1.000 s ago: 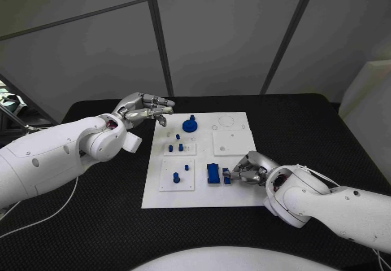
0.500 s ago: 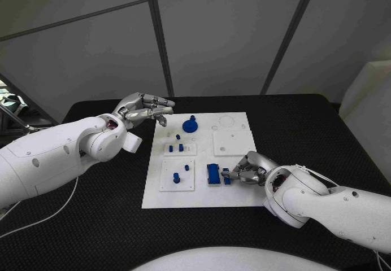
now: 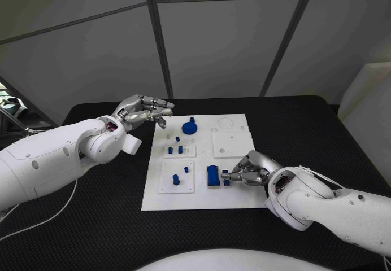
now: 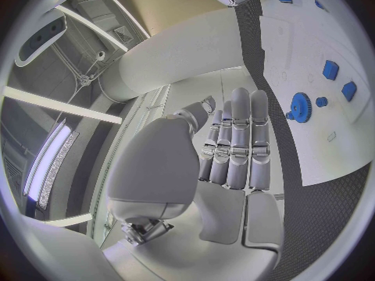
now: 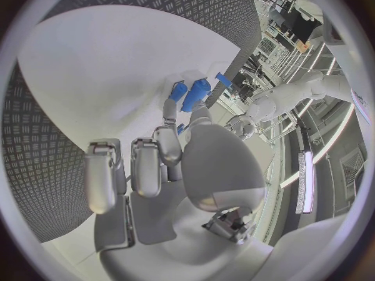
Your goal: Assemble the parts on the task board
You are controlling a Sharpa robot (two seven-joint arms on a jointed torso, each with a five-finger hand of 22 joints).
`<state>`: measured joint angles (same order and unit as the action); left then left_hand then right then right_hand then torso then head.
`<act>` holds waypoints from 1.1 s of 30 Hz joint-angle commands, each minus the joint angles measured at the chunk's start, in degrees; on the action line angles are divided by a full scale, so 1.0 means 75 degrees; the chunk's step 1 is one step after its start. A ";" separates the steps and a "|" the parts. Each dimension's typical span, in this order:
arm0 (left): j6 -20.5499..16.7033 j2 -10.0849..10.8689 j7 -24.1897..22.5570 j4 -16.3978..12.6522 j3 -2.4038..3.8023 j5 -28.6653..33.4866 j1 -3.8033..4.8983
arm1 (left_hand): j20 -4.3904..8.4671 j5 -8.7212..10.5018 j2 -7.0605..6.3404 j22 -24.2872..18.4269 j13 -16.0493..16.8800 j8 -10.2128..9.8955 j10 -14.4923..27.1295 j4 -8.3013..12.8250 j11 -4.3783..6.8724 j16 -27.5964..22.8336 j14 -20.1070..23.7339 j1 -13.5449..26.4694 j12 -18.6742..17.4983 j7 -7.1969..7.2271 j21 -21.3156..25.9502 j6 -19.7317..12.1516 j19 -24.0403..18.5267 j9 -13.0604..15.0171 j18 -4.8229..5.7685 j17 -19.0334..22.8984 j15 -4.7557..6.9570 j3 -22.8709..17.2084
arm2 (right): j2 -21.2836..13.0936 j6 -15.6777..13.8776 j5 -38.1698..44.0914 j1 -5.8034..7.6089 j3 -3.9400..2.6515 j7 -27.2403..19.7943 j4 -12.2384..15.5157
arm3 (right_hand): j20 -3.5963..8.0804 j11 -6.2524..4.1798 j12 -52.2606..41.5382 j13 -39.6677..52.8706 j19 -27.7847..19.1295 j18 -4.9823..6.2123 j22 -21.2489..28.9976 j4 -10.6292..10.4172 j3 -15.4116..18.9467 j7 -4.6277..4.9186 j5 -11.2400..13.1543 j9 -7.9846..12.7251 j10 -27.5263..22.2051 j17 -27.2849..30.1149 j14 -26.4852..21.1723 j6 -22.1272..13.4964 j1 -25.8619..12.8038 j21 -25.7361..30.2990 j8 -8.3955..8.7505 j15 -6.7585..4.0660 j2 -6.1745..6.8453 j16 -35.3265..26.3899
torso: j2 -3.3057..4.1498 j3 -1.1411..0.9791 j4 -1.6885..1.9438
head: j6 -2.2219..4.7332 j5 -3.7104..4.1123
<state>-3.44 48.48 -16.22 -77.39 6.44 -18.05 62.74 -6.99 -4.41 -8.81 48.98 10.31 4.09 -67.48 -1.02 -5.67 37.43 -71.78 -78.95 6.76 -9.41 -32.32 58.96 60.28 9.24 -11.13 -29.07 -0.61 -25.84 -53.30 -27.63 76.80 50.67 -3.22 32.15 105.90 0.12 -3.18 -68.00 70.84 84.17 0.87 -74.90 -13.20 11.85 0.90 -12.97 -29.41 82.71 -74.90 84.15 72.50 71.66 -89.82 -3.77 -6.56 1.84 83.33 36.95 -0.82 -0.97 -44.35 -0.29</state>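
Two hands in play, one working. The right hand (image 3: 251,169), lower right of centre in the head view, sits at the task board's (image 3: 232,195) lower right area, fingers curled in toward a small blue piece (image 3: 226,178) just beside the taller blue block (image 3: 212,174). The fingertips look closed on or against that small piece; the right wrist view shows fingertips (image 5: 170,109) touching blue parts (image 5: 193,93), but I cannot tell for sure whether it is a true pinch or just contact. The left hand (image 3: 143,110), upper left of the frame, hovers off the board's top left corner over the black table (image 3: 98,226), fingers loosely curled, holding nothing; the left wrist view shows its fingers (image 4: 238,137) straight-ish and empty, near the blue gear (image 4: 300,107).

Other parts: the gear (image 3: 190,125) at the board's upper middle, a few small pegs (image 3: 175,149) standing in the centre-left plate, two pegs (image 3: 176,178) in the lower-left plate. The upper-right plates look unfilled.

Step in hand, my read: the right hand is seating or picking the small piece next to the tall block. Assembly looks partway, several sockets still open.

The next move calls for a firm pinch, keeping the piece upright, and not knocking the tall block close beside it. The left hand is likely waiting for the gear.
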 commanded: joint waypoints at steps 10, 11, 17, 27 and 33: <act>0.0068 -0.0026 -0.0022 0.0023 0.0006 0.0046 0.0008 | 0.0010 0.0005 0.0056 -0.0008 0.0011 -0.0029 0.0055 0.0003 0.0016 -0.0044 -0.0038 0.0014 -0.0027 -0.0017 0.0022 -0.0012 0.0041 0.0008 0.0093 0.0005 -0.0035 0.0041 | -0.0124 0.0519 -0.0062 0.0007 0.0001 -0.0361 -0.0006 | 0.0012 0.0000 0.0030 0.0033 0.0778 -0.0116 -0.2013 0.0249 -0.0098 -0.0011 0.0045 -0.0005 0.0018 -0.0279 0.0432 -0.0021 0.0500 -0.0024 -0.0009 -0.0016 -0.0004 -0.0034 | 0.0025 0.0003 -0.0005 | 0.0021 0.0018; 0.0069 -0.0026 -0.0021 0.0022 0.0006 0.0046 0.0008 | 0.0010 0.0005 0.0056 -0.0008 0.0011 -0.0029 0.0055 0.0003 0.0016 -0.0044 -0.0038 0.0014 -0.0027 -0.0017 0.0022 -0.0012 0.0041 0.0008 0.0093 0.0005 -0.0035 0.0041 | -0.0122 0.0523 -0.0052 0.0007 0.0001 -0.0323 -0.0023 | 0.0014 -0.0004 0.0031 0.0034 0.0778 -0.0116 -0.2013 0.0275 -0.0118 -0.0016 0.0044 -0.0006 0.0018 -0.0281 0.0432 -0.0015 0.0546 -0.0024 -0.0010 -0.0019 -0.0045 -0.0034 | 0.0026 0.0001 -0.0003 | 0.0021 0.0020; 0.0067 -0.0017 -0.0019 0.0020 0.0005 0.0046 0.0008 | 0.0009 0.0002 0.0064 -0.0018 0.0014 -0.0035 0.0069 -0.0004 0.0014 -0.0056 -0.0041 0.0019 -0.0032 -0.0019 0.0038 -0.0026 0.0047 0.0008 0.0093 0.0003 -0.0037 0.0047 | -0.0104 0.0588 -0.0025 0.0006 0.0001 -0.0215 -0.0099 | 0.0023 -0.0020 0.0036 0.0036 0.0778 -0.0116 -0.2013 0.0381 -0.0150 -0.0036 0.0049 -0.0011 0.0017 -0.0292 0.0435 0.0012 0.0689 -0.0024 -0.0016 -0.0030 -0.0117 -0.0031 | 0.0020 0.0007 0.0017 | 0.0005 0.0014; 0.0064 -0.0010 -0.0017 0.0019 0.0005 0.0046 0.0008 | 0.0009 0.0002 0.0064 -0.0018 0.0014 -0.0035 0.0069 -0.0004 0.0014 -0.0056 -0.0041 0.0019 -0.0032 -0.0019 0.0038 -0.0026 0.0047 0.0008 0.0093 0.0003 -0.0037 0.0047 | -0.0021 0.0620 0.0001 0.0006 0.0001 -0.0154 -0.0230 | 0.0034 -0.0035 0.0032 0.0045 0.0778 -0.0116 -0.2013 0.0499 -0.0162 -0.0052 0.0047 -0.0011 0.0021 -0.0312 0.0440 0.0037 0.0825 -0.0024 -0.0016 -0.0042 -0.0168 -0.0023 | 0.0025 0.0007 0.0000 | -0.0026 0.0004; 0.0066 -0.0009 -0.0017 0.0014 0.0005 0.0046 0.0008 | 0.0009 0.0002 0.0064 -0.0018 0.0014 -0.0035 0.0069 -0.0004 0.0014 -0.0056 -0.0041 0.0019 -0.0032 -0.0019 0.0038 -0.0026 0.0047 0.0008 0.0093 0.0003 -0.0037 0.0047 | 0.0030 0.0462 0.0016 0.0006 0.0001 -0.0218 -0.0286 | 0.0037 -0.0025 0.0025 0.0055 0.0778 -0.0116 -0.2013 0.0434 -0.0080 -0.0037 0.0068 -0.0013 0.0031 -0.0321 0.0442 0.0064 0.0666 -0.0024 -0.0018 -0.0039 -0.0207 -0.0020 | 0.0024 0.0001 0.0012 | -0.0028 0.0001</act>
<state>-3.42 48.41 -16.18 -77.20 6.44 -18.05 62.73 -6.98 -4.41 -8.81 48.90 10.35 4.09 -67.28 -1.02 -5.46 37.23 -71.78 -78.95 6.76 -9.41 -32.32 58.96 60.28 9.22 -11.13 -29.07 -0.61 -25.84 -53.12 -23.60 76.55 50.67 -3.21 30.83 103.68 0.11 -3.07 -67.42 71.26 84.16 0.86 -74.90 -10.06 10.91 0.68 -12.71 -29.45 82.60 -74.93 84.14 72.71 77.19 -89.82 -3.77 -6.53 0.43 83.33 37.13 -0.79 -0.91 -44.54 -0.30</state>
